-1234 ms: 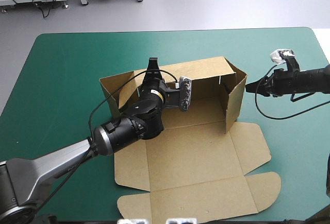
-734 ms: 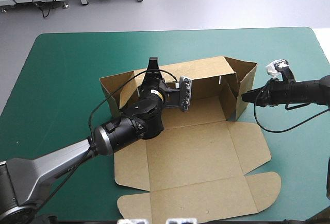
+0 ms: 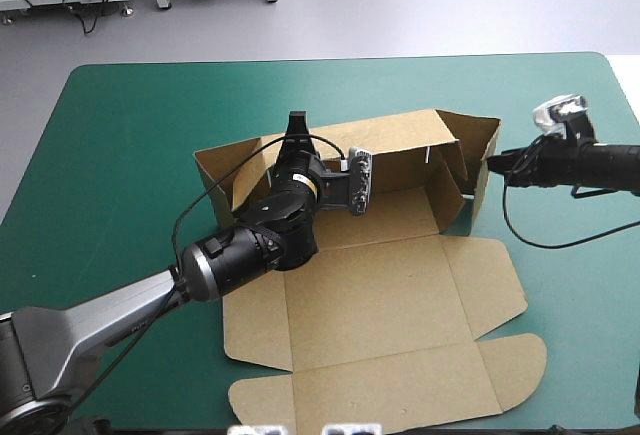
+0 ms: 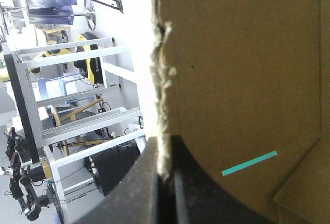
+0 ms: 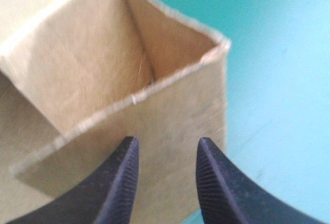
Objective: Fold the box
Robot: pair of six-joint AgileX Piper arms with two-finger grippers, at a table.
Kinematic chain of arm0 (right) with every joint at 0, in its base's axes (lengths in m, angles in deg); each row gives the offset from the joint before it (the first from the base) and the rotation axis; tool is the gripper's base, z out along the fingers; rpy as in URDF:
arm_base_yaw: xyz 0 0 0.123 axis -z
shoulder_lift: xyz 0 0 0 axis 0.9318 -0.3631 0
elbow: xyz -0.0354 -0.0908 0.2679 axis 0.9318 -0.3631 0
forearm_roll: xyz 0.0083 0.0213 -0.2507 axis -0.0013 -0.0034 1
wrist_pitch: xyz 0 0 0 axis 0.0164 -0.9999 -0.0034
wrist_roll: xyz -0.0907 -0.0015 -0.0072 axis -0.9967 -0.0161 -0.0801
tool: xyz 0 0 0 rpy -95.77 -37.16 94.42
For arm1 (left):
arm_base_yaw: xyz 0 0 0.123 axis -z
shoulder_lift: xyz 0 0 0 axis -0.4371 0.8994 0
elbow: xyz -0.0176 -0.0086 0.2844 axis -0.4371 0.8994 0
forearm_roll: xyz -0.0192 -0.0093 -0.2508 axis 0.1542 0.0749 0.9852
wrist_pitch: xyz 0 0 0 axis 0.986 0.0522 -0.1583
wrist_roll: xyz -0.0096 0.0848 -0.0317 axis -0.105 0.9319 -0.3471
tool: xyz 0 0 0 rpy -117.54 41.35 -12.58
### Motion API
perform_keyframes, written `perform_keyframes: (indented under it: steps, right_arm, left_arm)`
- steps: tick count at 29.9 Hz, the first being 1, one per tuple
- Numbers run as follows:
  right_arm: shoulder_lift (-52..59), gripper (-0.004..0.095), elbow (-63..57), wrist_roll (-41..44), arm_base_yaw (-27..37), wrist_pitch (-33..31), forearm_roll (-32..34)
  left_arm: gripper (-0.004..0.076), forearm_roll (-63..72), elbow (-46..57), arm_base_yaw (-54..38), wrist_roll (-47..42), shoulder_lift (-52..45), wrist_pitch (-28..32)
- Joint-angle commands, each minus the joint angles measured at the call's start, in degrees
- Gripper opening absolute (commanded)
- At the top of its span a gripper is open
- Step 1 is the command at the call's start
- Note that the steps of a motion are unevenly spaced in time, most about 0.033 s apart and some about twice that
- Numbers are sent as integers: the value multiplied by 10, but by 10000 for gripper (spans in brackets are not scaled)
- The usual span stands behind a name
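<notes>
- The teal-green table cover is bearing the brown cut-board box mid-table, its rear and right walls standing.
- The left gripper is pinching the rear wall's edge.
- The right gripper is hovering spread, facing the right wall.

One brown box at the frame's centre; two tools, the left tool at centre, the right tool at right; one teal-green worktop.

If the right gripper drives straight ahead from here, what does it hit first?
The raised end wall of the brown cardboard box, directly ahead of the right gripper with its black fingers open. It looks very near, though depth is unclear.
</notes>
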Motion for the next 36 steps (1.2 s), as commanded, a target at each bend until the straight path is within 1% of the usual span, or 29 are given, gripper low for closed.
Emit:
perform_keyframes:
  steps: [1,4,7,17,20,26,28,33,36]
  right_arm:
    - [64,347,59,39,16,38,-30]
    - [69,316,123,88,16,69,-13]
    - [45,302,182,130,16,71,-12]
    - [-90,301,301,217,15,28,-14]
    - [-131,301,326,224,15,3,-25]
    - [-207,301,361,246,-1,-57,-18]
    - [-225,301,361,246,-15,-61,-9]
    - [-254,301,361,245,-55,-54,56]
    - [-259,301,361,241,-67,-59,70]
  left_arm:
    - [-10,-9,-16,6,-7,-19,20]
    - [-10,-9,-16,6,-7,-19,23]
    - [-10,-9,-16,6,-7,-19,23]
    - [-10,-9,-16,6,-7,-19,24]
    - [-10,-9,-16,6,-7,-19,26]
    - [-10,-9,-16,6,-7,-19,26]
    - [-10,-9,-16,6,-7,-19,25]
    - [-10,-9,-16,6,-7,-19,25]
    - [-10,-9,-16,6,-7,-19,25]
